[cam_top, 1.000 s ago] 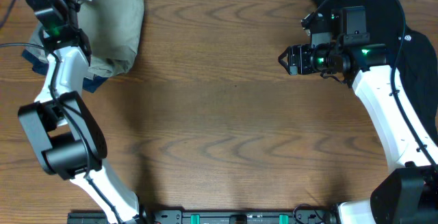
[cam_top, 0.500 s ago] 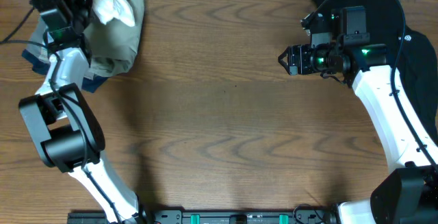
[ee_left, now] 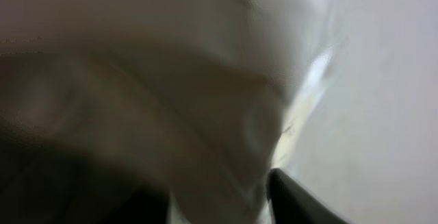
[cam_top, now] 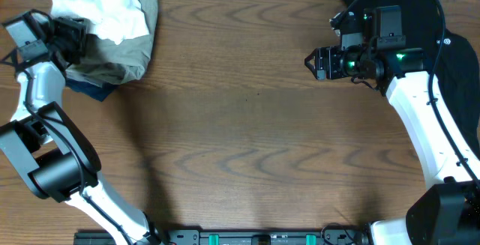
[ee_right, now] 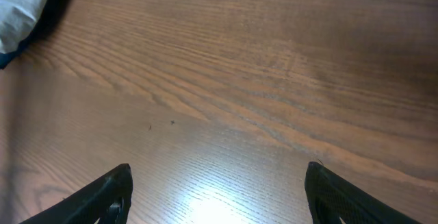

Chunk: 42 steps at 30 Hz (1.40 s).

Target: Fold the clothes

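Laying the shirt on the pile seemed the step in hand: the one crumpled white cotton T-shirt [cam_top: 105,9] lay atop the one folded khaki-and-navy pile [cam_top: 127,54]. The left hand [cam_top: 79,35], at the pile's left edge, was buried in cloth, so I could not tell its grip. The right hand [cam_top: 313,64], well right of the pile, gaped empty. The next move would call for straightening the shirt on top of the pile.
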{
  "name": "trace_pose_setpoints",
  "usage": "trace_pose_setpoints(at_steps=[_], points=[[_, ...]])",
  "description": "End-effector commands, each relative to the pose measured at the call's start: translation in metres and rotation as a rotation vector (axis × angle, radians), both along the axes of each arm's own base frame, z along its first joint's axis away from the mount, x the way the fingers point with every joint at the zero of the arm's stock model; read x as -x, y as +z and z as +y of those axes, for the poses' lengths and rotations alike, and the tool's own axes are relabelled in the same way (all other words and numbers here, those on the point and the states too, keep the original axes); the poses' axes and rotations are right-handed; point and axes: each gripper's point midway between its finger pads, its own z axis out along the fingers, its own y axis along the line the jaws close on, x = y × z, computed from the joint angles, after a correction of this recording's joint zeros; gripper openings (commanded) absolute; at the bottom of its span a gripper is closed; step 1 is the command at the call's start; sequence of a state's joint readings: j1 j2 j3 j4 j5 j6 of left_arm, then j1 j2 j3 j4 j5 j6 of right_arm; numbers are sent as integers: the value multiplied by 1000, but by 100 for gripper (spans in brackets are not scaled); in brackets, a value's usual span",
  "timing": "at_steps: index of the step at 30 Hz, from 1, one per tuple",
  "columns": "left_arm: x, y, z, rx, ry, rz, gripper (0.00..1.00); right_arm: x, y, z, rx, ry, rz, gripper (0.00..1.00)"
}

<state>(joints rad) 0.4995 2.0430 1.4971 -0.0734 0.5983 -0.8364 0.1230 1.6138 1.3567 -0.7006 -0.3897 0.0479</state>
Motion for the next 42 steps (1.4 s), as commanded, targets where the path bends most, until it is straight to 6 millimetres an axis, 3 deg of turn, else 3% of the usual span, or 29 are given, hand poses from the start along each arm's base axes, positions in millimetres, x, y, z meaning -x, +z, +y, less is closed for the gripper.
trace_pose_setpoints(at_steps=[1,4,8,14,16,21,25,28,32,35,39,42], points=[[7,14,-13,-75,-151,-31,56,-1,-1,5,-1,14,-2,79],[21,10,-23,-117,-245,-3,56,-1,-2,4,-1,14,1,79],[45,19,-26,-229,-329,41,55,0,-2,4,0,14,3,80],[102,39,13,-502,-208,294,56,0,-2,4,0,14,4,80],[109,57,18,-566,-176,296,56,-1,-2,4,0,15,-2,80],[75,97,8,-716,-200,119,56,-5,1,5,-2,15,-21,80],[24,117,-12,-866,-236,-48,56,-4,1,5,-2,15,-18,80],[-16,121,-27,-991,-224,-140,61,-1,-2,5,0,15,-2,81],[-57,97,-36,-1135,-200,-179,67,4,-6,4,3,15,23,82],[-72,61,-22,-1203,-146,-114,68,9,-12,3,6,15,48,83],[-72,6,8,-1224,-82,14,73,15,-20,2,14,21,74,83],[-68,-34,17,-1220,-125,88,78,16,-23,2,18,26,78,84]])
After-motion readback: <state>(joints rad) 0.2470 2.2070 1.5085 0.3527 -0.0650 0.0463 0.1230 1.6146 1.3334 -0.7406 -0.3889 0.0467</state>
